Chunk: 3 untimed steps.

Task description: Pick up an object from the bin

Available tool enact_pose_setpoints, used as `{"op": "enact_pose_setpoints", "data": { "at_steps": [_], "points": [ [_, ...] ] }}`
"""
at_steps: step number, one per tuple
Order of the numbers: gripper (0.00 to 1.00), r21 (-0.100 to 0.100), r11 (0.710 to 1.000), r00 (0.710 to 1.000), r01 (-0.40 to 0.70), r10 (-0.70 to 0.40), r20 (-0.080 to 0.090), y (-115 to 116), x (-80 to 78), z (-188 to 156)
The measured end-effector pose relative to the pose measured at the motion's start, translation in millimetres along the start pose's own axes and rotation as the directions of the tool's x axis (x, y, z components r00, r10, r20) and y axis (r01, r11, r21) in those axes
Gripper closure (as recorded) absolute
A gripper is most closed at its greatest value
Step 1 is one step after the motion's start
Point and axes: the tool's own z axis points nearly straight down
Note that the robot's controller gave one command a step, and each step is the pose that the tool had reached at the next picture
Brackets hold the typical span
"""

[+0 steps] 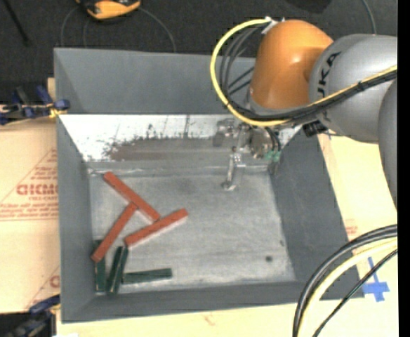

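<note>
My gripper [229, 182] hangs over the bin's floor near the back wall, right of the middle, with no loose thing under it. The nearest things lie to its lower left. A red-orange flat stick [130, 194] slants from the back left toward the centre. A second red-orange stick [156, 228] lies just below it, pointing up to the right. A third red-orange stick [114, 233] runs down toward the front left corner.
Three dark green sticks lie in the front left corner, two side by side [111, 267] and one flat along the front wall [146, 275]. The arm with its orange dome and yellow cables stands over the bin's back right.
</note>
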Motion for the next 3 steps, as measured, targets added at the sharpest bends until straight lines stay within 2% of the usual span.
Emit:
{"op": "enact_pose_setpoints", "data": {
  "at_steps": [1,2,3],
  "points": [
    [0.0,-0.001,1.0,1.0,-0.012,0.012,0.005,18,1.9,59],
    [0.0,0.001,0.997,0.997,0.077,-0.077,-0.004,43,20.2,98],
    [0.0,0.001,0.969,0.969,0.248,-0.248,-0.001,81,21.2,107]
  ]
}}
